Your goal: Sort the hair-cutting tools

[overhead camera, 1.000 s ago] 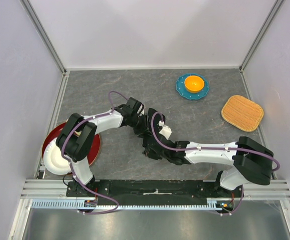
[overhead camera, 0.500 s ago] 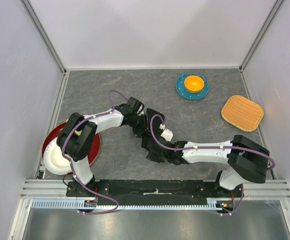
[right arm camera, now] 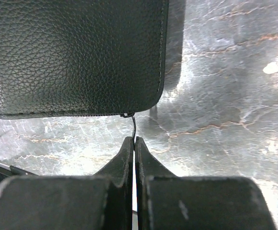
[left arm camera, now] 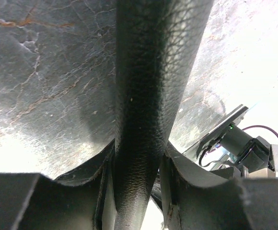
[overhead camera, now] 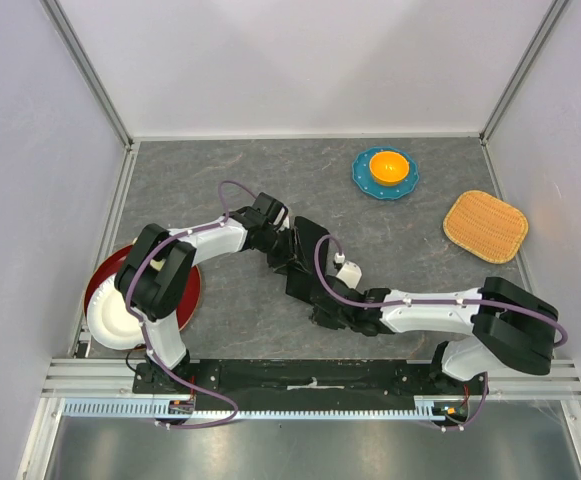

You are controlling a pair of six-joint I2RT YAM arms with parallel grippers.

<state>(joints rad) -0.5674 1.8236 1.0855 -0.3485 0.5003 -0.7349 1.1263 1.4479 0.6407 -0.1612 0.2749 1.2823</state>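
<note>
A black leather case [overhead camera: 308, 268] lies mid-table between both arms. My left gripper [overhead camera: 288, 250] is shut on the case's rounded edge [left arm camera: 148, 96], one finger on each side of it [left arm camera: 139, 163]. My right gripper [overhead camera: 325, 315] sits at the case's near corner [right arm camera: 76, 52]. Its fingertips [right arm camera: 134, 141] are shut on the thin metal zipper pull [right arm camera: 134, 125] hanging from the zipper line. The hair-cutting tools are out of view.
A blue plate [overhead camera: 363, 180] with an orange bowl [overhead camera: 389, 165] stands at the back right. A woven mat [overhead camera: 485, 226] lies at the right edge. At the near left, a red plate [overhead camera: 192, 290] holds a white bowl [overhead camera: 110, 320].
My right gripper has slid a little toward the near right along the case edge, still shut on the zipper pull. The left gripper has stayed at the case.
</note>
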